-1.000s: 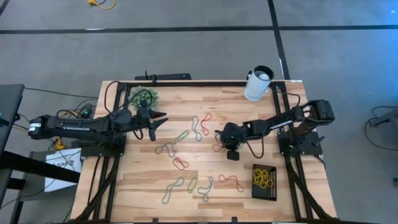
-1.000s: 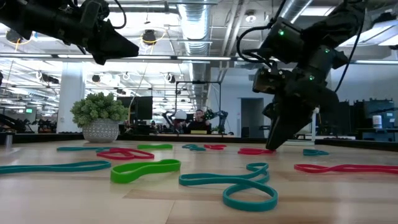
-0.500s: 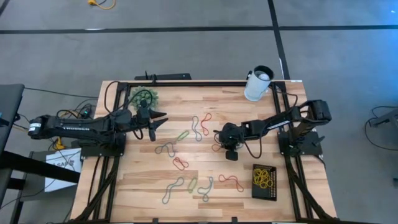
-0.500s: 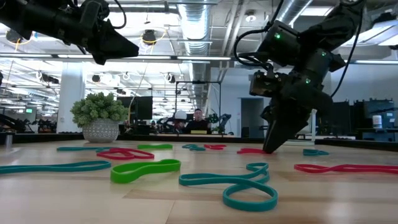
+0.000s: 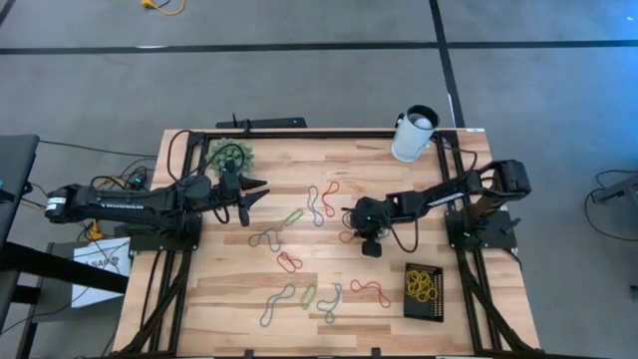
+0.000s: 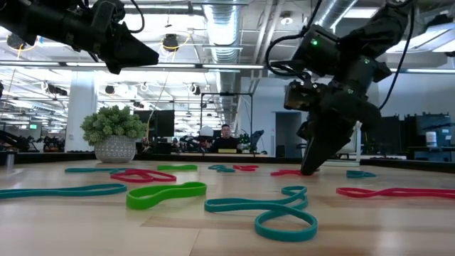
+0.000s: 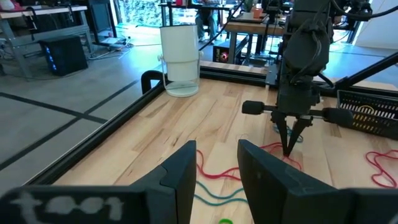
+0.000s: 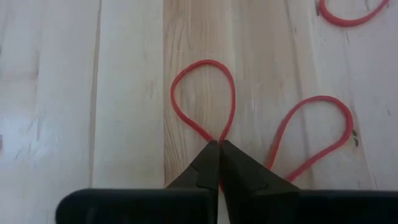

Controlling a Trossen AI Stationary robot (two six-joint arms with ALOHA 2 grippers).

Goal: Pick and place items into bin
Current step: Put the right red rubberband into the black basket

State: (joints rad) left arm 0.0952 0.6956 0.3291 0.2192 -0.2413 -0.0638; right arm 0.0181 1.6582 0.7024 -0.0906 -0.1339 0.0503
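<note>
Rubber-band loops in red, green, grey and blue lie flat across the middle of the wooden table (image 5: 299,261). My right gripper (image 5: 351,231) stands tip-down on the table at a red band (image 8: 204,93), shut on it; the low view shows its tips (image 6: 308,169) at the board. My left gripper (image 5: 261,189) hangs open above the table's left half, touching nothing. The black bin (image 5: 425,291) sits near the right near corner with yellow bands inside. My right gripper pinches the red band at the narrow waist (image 8: 219,140) where its two lobes meet, between the two shut fingertips. The fingers come from above, slanting down. The band lies flat on the table, one lobe (image 8: 204,93) ahead of the tips and another (image 8: 311,130) beside them.
A white cup (image 5: 414,135) stands at the far right edge and a green potted plant (image 5: 229,155) at the far left. A black frame rail borders the table. More bands lie near the near edge (image 5: 299,297). A person sits in the room beyond (image 6: 226,139).
My right gripper has moved a little toward the table's left and sunk until its tips rest on the board at the red band. The left arm has kept still.
</note>
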